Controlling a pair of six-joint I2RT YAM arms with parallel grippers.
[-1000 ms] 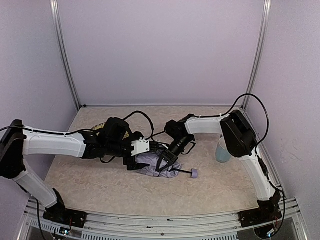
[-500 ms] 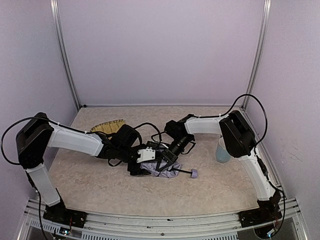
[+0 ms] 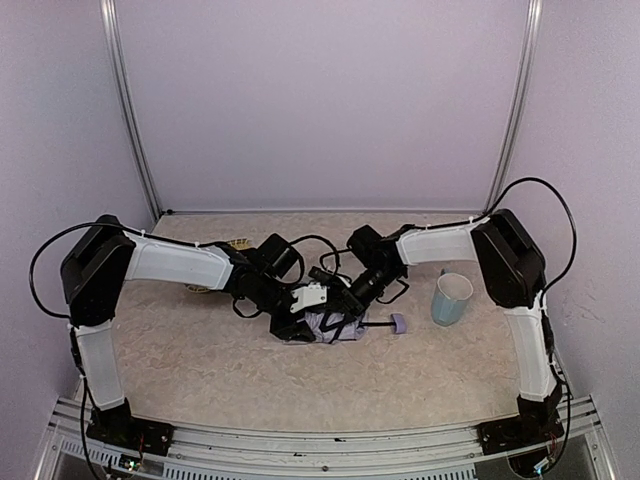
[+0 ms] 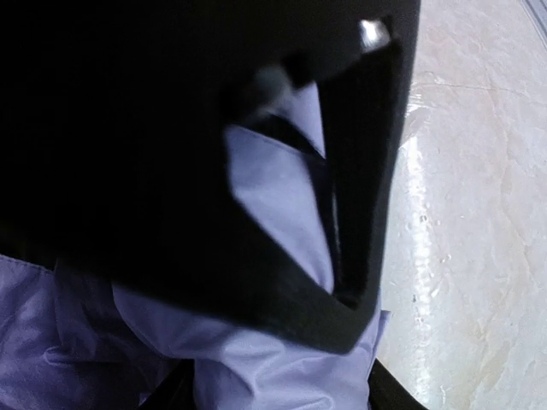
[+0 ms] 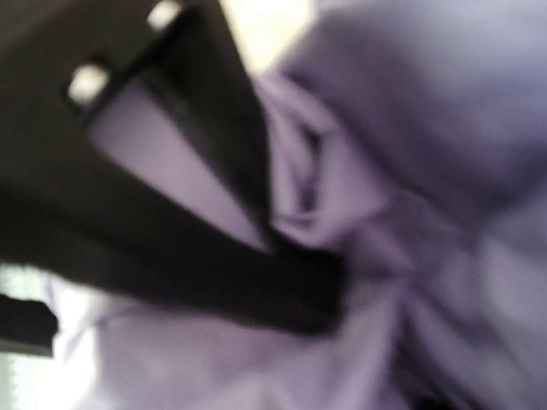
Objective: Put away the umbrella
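Top view: umbrella (image 3: 347,331) lies bunched at mid-table (image 3: 200,370), its lilac fabric mostly covered by both arm ends. Thin black shaft (image 3: 378,322) sticks out to the right w/ a small lilac handle (image 3: 398,323) at its tip, flat on the surface. Left gripper (image 3: 300,330) comes in from the left, right gripper (image 3: 336,322) from upper right; both tips are down in the fabric, close together. From here we can't tell how wide either stands. Cup (image 3: 450,298) is upright, right of the handle and apart from it. A bit of straw tray (image 3: 239,243) shows behind the left arm. Left wrist view: v. close. Dark finger (image 4: 363,171) fills much of the frame, fabric against it and below, marbled table at right. Opening and any hold: can't tell. Right wrist view: blurred. Dark finger (image 5: 214,128) lies across crumpled fabric, touching it. The second finger isn't made out, so we can't tell opening or hold.
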